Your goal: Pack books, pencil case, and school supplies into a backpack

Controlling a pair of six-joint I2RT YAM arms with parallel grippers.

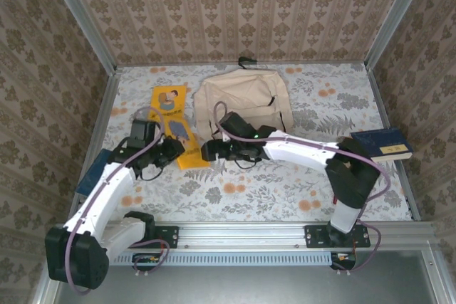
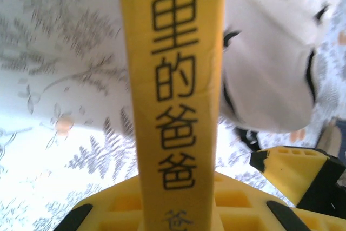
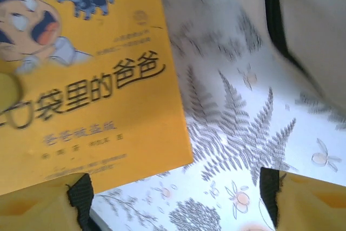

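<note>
From above, the backpack (image 1: 246, 101) lies at the far middle of the floral worktop (image 1: 285, 194), its small black loop toward the back wall; the yellow book (image 1: 173, 122) is just to its left, running lengthwise from far to near; the left gripper (image 1: 169, 152) sits at the book's left side, fingers closed on that edge; the right gripper (image 1: 208, 150) is just right of the book's near corner, in front of the backpack; a navy book (image 1: 383, 144) lies well apart at the right edge; a dark blue flat thing (image 1: 91, 174) shows at the left edge, partly hidden by the left arm.

At the left wrist, the yellow book (image 2: 173, 79) runs straight up the middle from the yellow fingers (image 2: 116, 209), which grip it; black characters run down its spine; the backpack (image 2: 270, 63) is the pale bulk at upper right, crossed by a dark zipper line; patterned worktop (image 2: 54, 90) lies to the left.

At the right wrist, the fingers (image 3: 308, 198) stand wide apart, with bare worktop (image 3: 238, 133) between them; the yellow book (image 3: 92, 96) is held up at left, a cartoon face on its cover, its corner just beside one finger, though whether they touch I cannot tell; the backpack (image 3: 313, 20) edges in at upper right.
</note>
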